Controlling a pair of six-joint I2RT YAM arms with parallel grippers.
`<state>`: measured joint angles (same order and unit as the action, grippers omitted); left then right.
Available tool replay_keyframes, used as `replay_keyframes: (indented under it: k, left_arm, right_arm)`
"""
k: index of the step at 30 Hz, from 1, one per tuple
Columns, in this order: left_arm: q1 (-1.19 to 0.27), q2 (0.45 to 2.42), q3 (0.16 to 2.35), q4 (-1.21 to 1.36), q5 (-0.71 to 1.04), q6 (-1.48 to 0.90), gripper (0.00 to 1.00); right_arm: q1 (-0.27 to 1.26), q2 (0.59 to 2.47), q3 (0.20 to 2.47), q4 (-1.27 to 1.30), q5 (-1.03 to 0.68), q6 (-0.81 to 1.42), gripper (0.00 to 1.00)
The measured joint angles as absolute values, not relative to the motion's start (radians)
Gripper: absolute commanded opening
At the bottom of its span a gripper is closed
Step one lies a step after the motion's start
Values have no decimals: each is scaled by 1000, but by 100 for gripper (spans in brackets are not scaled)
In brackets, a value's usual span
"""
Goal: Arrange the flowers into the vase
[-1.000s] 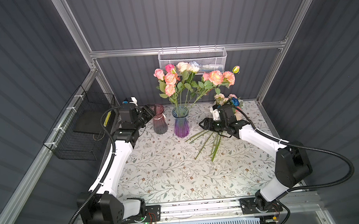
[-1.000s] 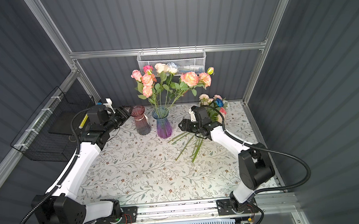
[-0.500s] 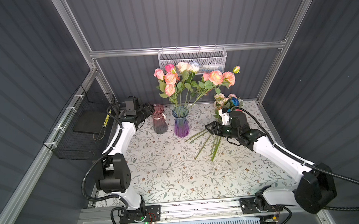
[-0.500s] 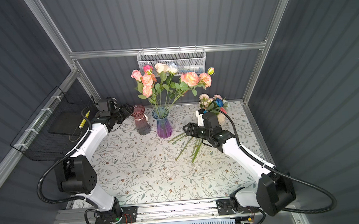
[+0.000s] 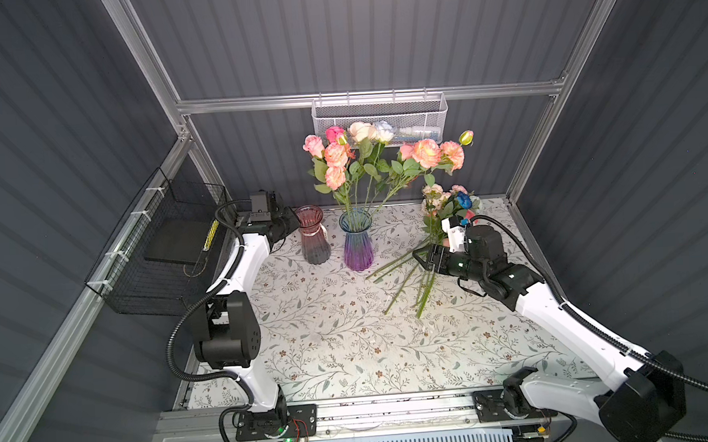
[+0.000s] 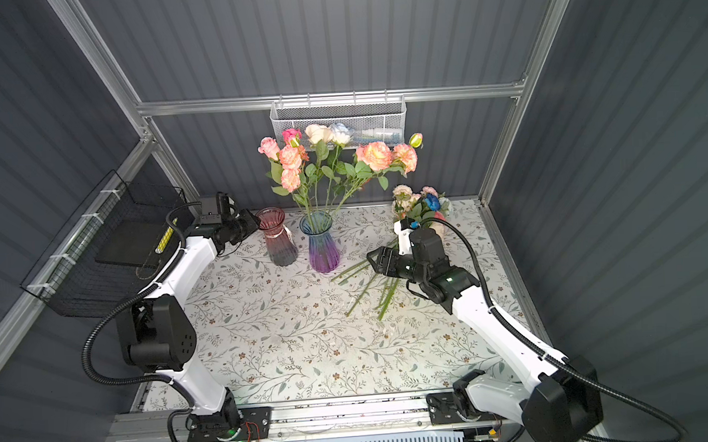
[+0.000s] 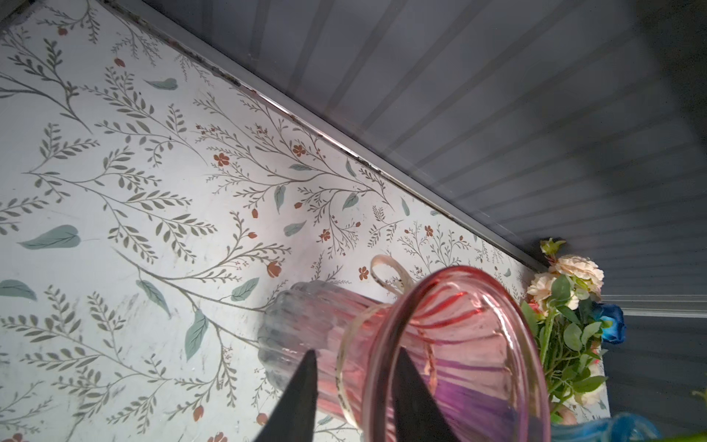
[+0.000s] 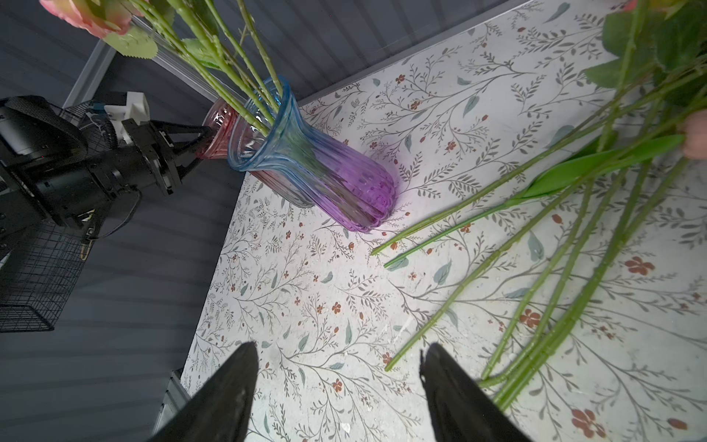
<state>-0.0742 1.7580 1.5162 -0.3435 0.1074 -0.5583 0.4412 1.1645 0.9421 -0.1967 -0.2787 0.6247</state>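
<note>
A blue-to-purple vase (image 5: 358, 246) (image 6: 322, 248) (image 8: 325, 164) stands at the back of the table and holds several pink, peach and cream flowers (image 5: 337, 164). Beside it stands an empty pink vase (image 5: 314, 240) (image 7: 459, 325). My left gripper (image 5: 292, 227) (image 7: 357, 352) is closing on its rim, one finger outside and one inside. More flowers (image 5: 447, 202) lie at the back right, and their green stems (image 5: 405, 277) (image 8: 535, 248) fan across the table. My right gripper (image 5: 423, 260) (image 8: 338, 346) hovers open high over those stems and holds nothing.
A black wire basket (image 5: 166, 248) hangs on the left wall, close behind my left arm. A white mesh basket (image 5: 380, 116) hangs on the back wall behind the blooms. The floral-patterned table (image 5: 350, 347) reaches forward to a metal rail.
My left arm has folded at the elbow and its jaws have narrowed onto the pink vase's rim. My right gripper has drawn back a little to the right, still open over the stems.
</note>
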Motion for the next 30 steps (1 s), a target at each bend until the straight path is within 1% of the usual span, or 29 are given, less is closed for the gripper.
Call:
replay_keyframes:
  k: [1,6,8,13,20,22,25,28,30]
  left_arm:
    - [-78,1750,1508,-342,105,-557,25]
    - [-80,1688,1448,-352,105,-552,6]
    - [-80,1659,1415,-353,104,-544,0]
    - [-80,1573,1341,-383,106,-544,0]
    - [-105,1411,1288,-594,107,-526,0]
    - [-147,1362,1287,-656,103,-515,0]
    - [-260,1307,1287,-712,105,-508,0]
    - [-360,1298,1287,-735,150,-517,0]
    - [-400,1298,1283,-746,181,-530,0]
  right_arm:
    - [441,1164,942,-198,-278,625,70]
    - [441,1152,932,-205,-266,625,71]
    - [441,1145,929,-208,-262,625,71]
    - [441,1138,927,-210,-253,625,71]
    - [441,1103,920,-215,-234,621,71]
    - [441,1095,920,-215,-232,621,71]
    - [441,1093,920,-215,-232,620,71]
    - [441,1093,916,-215,-232,621,71]
    - [441,1094,914,-219,-232,621,71]
